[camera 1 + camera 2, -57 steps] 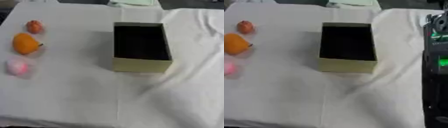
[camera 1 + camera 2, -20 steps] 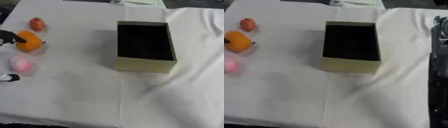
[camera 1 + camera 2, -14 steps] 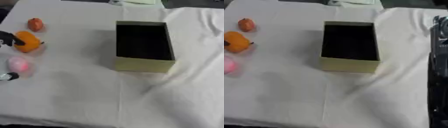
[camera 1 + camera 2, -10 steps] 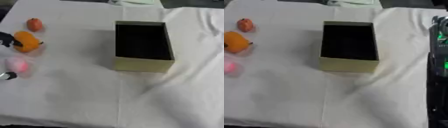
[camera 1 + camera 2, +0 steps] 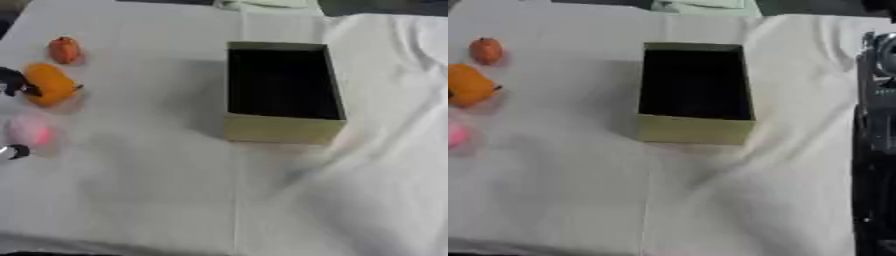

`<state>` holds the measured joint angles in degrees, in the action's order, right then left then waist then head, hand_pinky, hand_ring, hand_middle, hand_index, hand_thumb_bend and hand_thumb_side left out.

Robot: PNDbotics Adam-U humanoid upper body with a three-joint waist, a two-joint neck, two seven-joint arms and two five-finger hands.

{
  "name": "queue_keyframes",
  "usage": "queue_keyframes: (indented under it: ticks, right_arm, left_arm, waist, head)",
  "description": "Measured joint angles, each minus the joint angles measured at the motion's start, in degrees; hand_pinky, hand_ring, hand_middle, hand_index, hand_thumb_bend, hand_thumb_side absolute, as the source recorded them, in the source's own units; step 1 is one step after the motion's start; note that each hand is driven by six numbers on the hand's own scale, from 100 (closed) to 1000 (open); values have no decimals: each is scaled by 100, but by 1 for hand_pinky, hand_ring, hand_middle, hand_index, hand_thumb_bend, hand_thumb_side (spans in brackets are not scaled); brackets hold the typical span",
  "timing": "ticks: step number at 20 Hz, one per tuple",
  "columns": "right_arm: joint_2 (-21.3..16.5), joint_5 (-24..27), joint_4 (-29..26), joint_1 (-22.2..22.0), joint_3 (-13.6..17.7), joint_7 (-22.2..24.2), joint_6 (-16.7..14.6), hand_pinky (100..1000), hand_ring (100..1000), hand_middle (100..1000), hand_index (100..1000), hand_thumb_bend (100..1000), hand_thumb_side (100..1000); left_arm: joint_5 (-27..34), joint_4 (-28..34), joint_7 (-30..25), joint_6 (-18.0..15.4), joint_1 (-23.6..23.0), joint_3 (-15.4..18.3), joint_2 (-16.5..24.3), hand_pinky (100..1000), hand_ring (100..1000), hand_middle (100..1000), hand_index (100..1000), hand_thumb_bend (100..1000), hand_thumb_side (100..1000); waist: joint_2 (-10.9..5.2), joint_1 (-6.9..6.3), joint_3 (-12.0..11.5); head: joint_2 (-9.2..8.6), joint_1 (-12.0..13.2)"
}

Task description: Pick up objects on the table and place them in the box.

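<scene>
Left hand (image 5: pixel 12 85) is near the orange fruit (image 5: pixel 51 85) — box (image 5: pixel 282 129) apart.

only black fingertips of the left hand (image 5: pixel 10 85) show at the left edge; right arm (image 5: pixel 877 150) hangs alongside.

Table (image 5: pixel 157 200): we see it covered by a creased white cloth.
Box (image 5: pixel 282 92): open, near the middle.
Left edge, far to near: small red fruit (image 5: pixel 64 49), orange fruit (image 5: pixel 50 84), pink object (image 5: pixel 31 131).
</scene>
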<state>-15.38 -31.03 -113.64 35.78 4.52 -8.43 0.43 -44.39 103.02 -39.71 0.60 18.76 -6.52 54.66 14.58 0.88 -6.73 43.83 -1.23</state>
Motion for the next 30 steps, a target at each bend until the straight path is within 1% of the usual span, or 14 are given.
queue_keyframes:
  ticks: [5, 11, 17, 20, 25, 27, 28, 29, 30]
  right_arm:
    - [7, 1, 0, 0, 0, -1, -1, 843, 810, 740, 807, 100, 769]
    - [37, 19, 0, 0, 0, -2, -2, 843, 810, 740, 807, 100, 770]
    - [50, 30, 0, 0, 0, -4, -4, 843, 810, 739, 808, 100, 770]
    - [51, 39, 0, 0, 0, -5, -5, 843, 810, 739, 808, 100, 770]
    - [53, 43, 0, 0, 0, -6, -7, 843, 810, 739, 808, 100, 771]
    - [53, 44, 0, 0, 0, -7, -8, 843, 810, 738, 808, 100, 771]
    - [53, 46, 0, 0, 0, -7, -8, 844, 810, 738, 808, 100, 771]
    - [53, 47, 0, 0, 0, -7, -8, 844, 810, 738, 808, 100, 771]
    - [53, 49, 0, 0, 0, -7, -8, 844, 810, 738, 808, 100, 771]
  left_arm:
    - [-170, -193, -93, -5, 53, -66, -35, 701, 788, 779, 878, 618, 232]
    - [-549, -454, -150, -21, 128, -113, -133, 695, 784, 774, 872, 615, 231]
    - [-749, -693, -71, -44, 200, -143, -228, 694, 784, 772, 868, 626, 224]
    - [-857, -782, -2, -27, 226, -143, -271, 687, 780, 768, 864, 603, 211]
    - [-978, -968, 59, 18, 327, -144, -334, 680, 777, 768, 863, 599, 212]
    - [-1024, -1050, 93, 46, 380, -147, -376, 667, 768, 761, 857, 582, 211]
    - [-1037, -1093, 114, 57, 404, -162, -398, 638, 747, 745, 840, 553, 197]
    - [-1039, -1136, 148, 65, 429, -176, -430, 625, 739, 737, 832, 545, 186]
    - [-1039, -1177, 190, 73, 458, -182, -458, 559, 686, 686, 794, 511, 153]
  waist:
    - [19, 19, 3]
    - [24, 29, 8]
    - [36, 31, 12]
    - [43, 33, 14]
    - [47, 33, 15]
    - [58, 34, 18]
    - [62, 34, 20]
    - [62, 34, 20]
    - [64, 35, 22]
  head:
    - [0, 0]
    - [0, 3]
    - [0, 5]
    - [0, 4]
    - [0, 3]
    - [0, 2]
    - [0, 1]
    - [0, 0]
    - [0, -1]
